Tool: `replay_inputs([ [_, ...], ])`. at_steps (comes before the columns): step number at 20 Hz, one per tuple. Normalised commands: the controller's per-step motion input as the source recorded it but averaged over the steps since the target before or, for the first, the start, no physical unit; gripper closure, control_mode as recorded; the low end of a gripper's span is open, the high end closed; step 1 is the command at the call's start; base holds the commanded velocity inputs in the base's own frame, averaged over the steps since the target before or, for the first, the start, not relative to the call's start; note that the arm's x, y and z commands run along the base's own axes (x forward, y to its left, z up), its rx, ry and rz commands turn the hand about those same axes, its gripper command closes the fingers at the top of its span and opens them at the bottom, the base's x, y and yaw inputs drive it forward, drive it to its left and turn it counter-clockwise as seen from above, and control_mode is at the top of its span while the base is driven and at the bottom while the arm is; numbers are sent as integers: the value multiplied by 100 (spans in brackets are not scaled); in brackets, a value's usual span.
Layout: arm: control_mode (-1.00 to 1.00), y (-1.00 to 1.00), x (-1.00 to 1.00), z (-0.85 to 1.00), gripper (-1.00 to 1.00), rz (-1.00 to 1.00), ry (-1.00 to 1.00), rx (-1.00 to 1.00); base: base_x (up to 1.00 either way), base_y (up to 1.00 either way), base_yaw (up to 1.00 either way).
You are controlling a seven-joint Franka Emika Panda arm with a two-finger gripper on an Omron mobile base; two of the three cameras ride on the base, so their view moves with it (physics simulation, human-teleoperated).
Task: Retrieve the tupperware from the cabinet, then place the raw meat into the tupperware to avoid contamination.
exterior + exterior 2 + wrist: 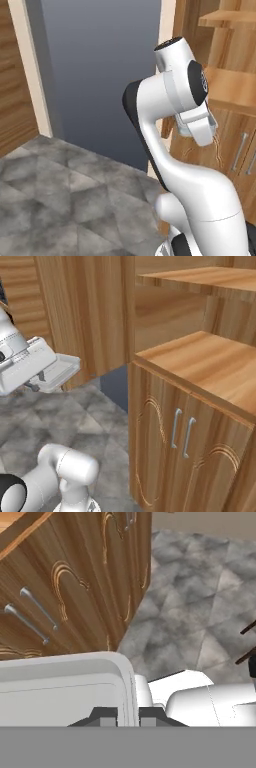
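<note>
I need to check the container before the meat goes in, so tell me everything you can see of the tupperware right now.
The tupperware is a small, pale, see-through box with thin whitish edges and rounded corners. In the hand view its rim and wall sit right above the dark fingers, which are shut on its edge. In the right base view it juts out from the gripper, held in the air above the grey stone floor, outside the cabinet. It looks empty and has no lid.

Floor [60, 200]: grey mottled stone tiles, lower left of the left base view.
Wall panel [100, 75]: flat blue-grey, upper centre (cream trim [30, 70] at its left).
Open shelves [210, 361]: warm wood, upper right of the right base view.
</note>
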Motion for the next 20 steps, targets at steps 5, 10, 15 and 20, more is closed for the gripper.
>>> replay_inputs([
  [5,100,0,0,0,100,0,0,0,-46,-1,42],
  [10,100,0,0,0,100,0,0,0,-54,8,37],
  [15,100,0,0,0,100,0,0,0,-49,34,37],
  [20,100,0,0,0,100,0,0,0,-36,44,40],
])
